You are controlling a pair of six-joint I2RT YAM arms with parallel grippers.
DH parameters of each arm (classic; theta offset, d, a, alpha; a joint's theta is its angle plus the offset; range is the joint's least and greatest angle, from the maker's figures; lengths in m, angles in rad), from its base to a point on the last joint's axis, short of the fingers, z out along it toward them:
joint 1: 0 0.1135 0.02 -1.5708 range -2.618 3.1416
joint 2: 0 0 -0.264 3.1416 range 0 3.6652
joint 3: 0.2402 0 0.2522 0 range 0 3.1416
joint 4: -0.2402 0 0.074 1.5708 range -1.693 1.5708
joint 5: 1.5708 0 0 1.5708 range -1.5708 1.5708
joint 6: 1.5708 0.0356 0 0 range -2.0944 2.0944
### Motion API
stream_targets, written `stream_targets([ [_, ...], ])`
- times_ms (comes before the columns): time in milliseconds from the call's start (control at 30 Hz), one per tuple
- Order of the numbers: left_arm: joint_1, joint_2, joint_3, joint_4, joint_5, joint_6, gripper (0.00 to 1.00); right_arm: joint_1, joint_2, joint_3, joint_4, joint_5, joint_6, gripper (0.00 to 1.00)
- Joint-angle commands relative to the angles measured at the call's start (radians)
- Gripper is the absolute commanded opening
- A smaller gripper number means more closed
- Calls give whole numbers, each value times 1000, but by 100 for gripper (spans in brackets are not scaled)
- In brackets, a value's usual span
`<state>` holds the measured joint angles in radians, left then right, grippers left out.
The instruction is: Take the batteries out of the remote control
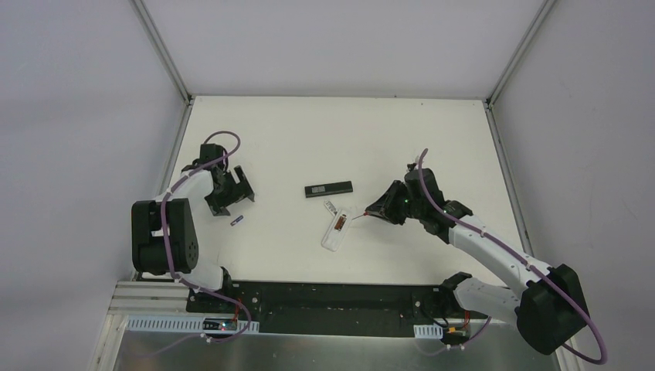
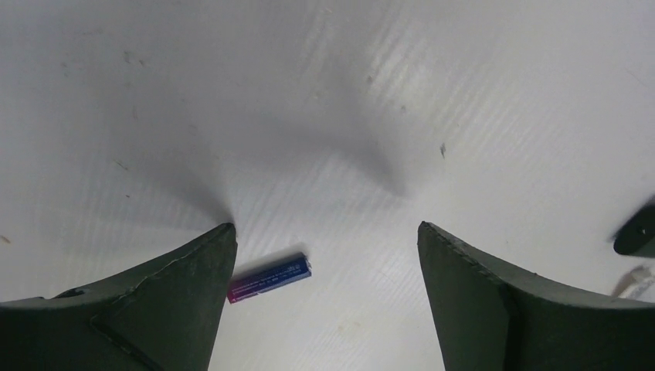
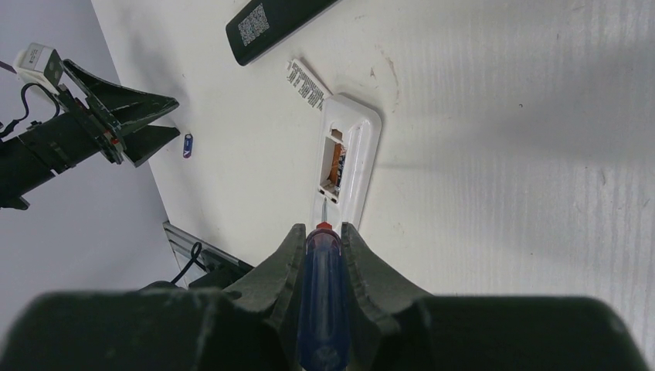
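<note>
On the white desk (image 1: 309,139), the white remote (image 3: 364,147) lies roughly twelve-to-six, at twelve o'clock just ahead of the right tool (image 3: 320,232), which clamps a blue-handled screwdriver (image 3: 318,309). An orange battery (image 3: 337,164) sits in the remote's open bay. The left tool (image 2: 323,228), spread open, hovers by a blue battery (image 2: 269,277).

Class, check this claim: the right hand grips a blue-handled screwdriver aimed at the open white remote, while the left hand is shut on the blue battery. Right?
No: the left hand is open, and the blue battery lies free on the table, as the left wrist view shows. The right hand does grip the screwdriver.
</note>
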<state>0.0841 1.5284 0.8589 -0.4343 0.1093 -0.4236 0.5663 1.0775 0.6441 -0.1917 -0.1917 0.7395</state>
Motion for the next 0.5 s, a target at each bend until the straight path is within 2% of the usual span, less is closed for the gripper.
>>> stream_targets([
  [0, -38, -84, -62, -26, 74, -22, 88, -6, -19, 2, 2, -14, -6, 0],
  [100, -40, -193, -81, -76, 33, -55, 98, -5, -15, 2, 4, -23, -3, 0],
  [267, -38, -322, -133, -145, -96, -91, 99, -5, -11, -2, 8, -34, 0, 0],
  [467, -44, -276, -113, -145, -20, -85, 99, -5, -1, 3, 12, -43, -5, 0],
])
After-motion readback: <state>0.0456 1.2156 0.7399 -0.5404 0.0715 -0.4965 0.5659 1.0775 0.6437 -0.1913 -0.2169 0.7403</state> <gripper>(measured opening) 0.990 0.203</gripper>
